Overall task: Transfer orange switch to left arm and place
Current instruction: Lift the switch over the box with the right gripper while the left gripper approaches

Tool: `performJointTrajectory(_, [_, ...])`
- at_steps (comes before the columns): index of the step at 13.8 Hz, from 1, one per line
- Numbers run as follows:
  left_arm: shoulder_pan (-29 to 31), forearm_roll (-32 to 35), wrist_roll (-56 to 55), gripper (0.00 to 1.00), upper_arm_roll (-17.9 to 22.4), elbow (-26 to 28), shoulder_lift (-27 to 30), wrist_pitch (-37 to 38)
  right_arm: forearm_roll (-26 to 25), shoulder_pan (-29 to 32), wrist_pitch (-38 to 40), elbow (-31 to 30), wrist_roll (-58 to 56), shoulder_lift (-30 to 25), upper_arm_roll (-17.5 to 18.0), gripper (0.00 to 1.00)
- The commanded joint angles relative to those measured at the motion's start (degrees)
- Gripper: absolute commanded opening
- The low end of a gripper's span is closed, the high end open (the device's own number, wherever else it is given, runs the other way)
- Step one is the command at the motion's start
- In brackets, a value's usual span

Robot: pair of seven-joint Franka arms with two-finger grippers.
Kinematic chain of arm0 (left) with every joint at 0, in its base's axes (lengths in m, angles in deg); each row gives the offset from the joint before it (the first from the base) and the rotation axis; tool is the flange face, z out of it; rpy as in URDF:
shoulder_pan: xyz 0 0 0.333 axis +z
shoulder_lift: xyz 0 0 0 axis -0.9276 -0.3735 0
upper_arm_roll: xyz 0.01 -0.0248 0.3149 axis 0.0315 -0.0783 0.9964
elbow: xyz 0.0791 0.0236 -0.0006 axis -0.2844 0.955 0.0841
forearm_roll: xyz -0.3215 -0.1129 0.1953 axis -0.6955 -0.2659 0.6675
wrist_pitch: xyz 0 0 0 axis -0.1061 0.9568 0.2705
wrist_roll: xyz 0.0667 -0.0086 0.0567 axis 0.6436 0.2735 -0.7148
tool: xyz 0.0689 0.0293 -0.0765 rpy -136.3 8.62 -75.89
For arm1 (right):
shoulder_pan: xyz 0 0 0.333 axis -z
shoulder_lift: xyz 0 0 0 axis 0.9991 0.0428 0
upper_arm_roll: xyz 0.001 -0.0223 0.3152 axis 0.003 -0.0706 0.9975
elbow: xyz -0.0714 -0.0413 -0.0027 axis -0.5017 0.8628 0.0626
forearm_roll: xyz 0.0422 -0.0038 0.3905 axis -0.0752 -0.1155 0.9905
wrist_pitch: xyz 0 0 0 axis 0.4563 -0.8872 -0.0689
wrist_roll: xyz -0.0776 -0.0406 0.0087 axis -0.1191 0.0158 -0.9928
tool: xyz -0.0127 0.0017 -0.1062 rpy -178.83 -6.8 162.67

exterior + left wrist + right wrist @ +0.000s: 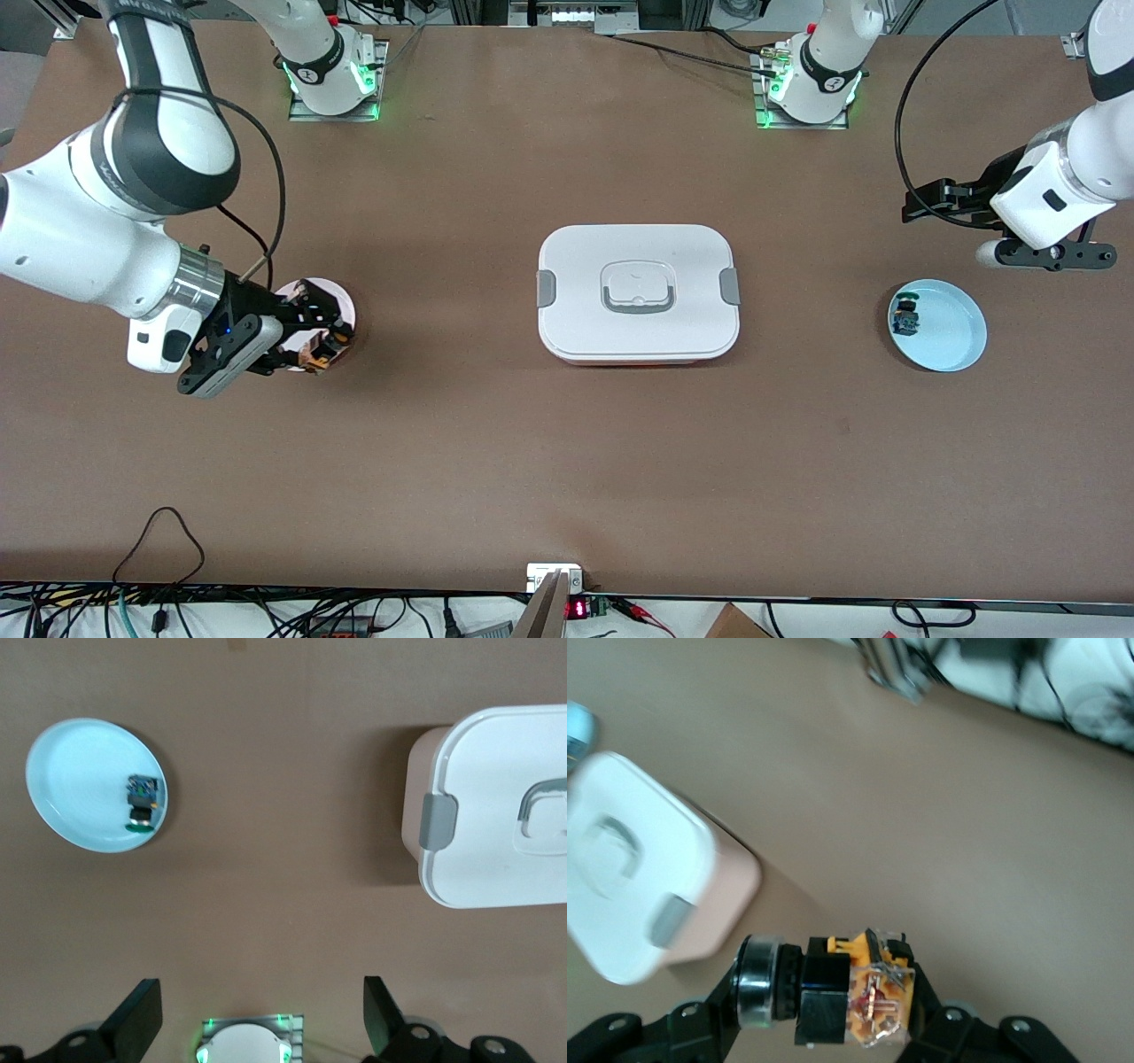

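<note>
My right gripper (312,344) is shut on the orange switch (319,354) and holds it over the edge of a pale pink plate (335,292) at the right arm's end of the table. In the right wrist view the orange switch (873,997) lies crosswise in the right gripper (828,1010), black cap to one side. The white box (638,292) sits shut at the table's middle; it also shows in the left wrist view (496,806) and the right wrist view (629,895). My left gripper (1050,257) is open and empty (259,997), up near a light blue plate.
The light blue plate (952,332) lies at the left arm's end of the table and holds a blue switch with a green cap (905,316). Both show in the left wrist view, the plate (71,780) and the blue switch (142,802). Cables run along the table's front edge.
</note>
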Motion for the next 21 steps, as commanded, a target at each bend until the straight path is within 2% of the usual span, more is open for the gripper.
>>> performJointTrajectory(1, [1.40,-2.02,0.98,1.00,-0.04,-0.57,-1.09,3.59,8.96,0.35,0.61,2.15,-10.16,-0.04,1.64,0.00])
performJointTrajectory(2, [1.49,-2.63,1.07,1.00,-0.04,-0.57,-1.61,4.73,13.60,0.35,-0.09,2.24,-16.90,-0.04,3.39,0.00])
performJointTrajectory(6, [4.83,-16.39,1.42,1.00,0.14,0.31,-2.58,6.23,29.17,-1.76,-2.20,2.24,-36.89,0.58,4.81,0.00])
performJointTrajectory(9, [7.38,-28.78,5.89,1.00,0.05,0.57,-4.25,7.20,34.03,-3.34,-1.59,2.15,-43.75,0.76,5.34,0.00])
performJointTrajectory(10, [8.25,-33.96,7.30,1.00,0.05,1.44,-4.95,7.12,37.35,-3.78,-1.50,2.15,-46.74,0.76,5.95,0.00])
performJointTrajectory(13, [8.70,-53.46,8.27,1.00,-0.04,6.09,-7.41,5.63,43.69,-6.41,-1.68,2.06,-54.39,1.54,6.75,0.00])
performJointTrajectory(15, [7.39,-62.88,9.67,1.00,-0.30,8.30,-7.68,0.99,51.58,-8.26,-1.50,1.98,-60.19,1.90,6.92,0.00])
performJointTrajectory(17, [4.50,-71.58,12.40,1.00,-3.10,8.92,-7.68,-7.60,53.89,-10.10,-1.50,2.24,-60.83,2.60,7.01,0.00])
performJointTrajectory(19, [2.56,-83.17,12.58,1.00,-7.84,8.40,-8.73,-17.35,57.23,-11.95,-1.67,2.33,-60.92,3.39,7.01,0.00])
performJointTrajectory(21, [1.24,-86.30,13.02,1.00,-11.01,7.87,-8.91,-25.10,61.62,-13.01,-1.59,2.33,-61.70,4.27,7.01,0.00])
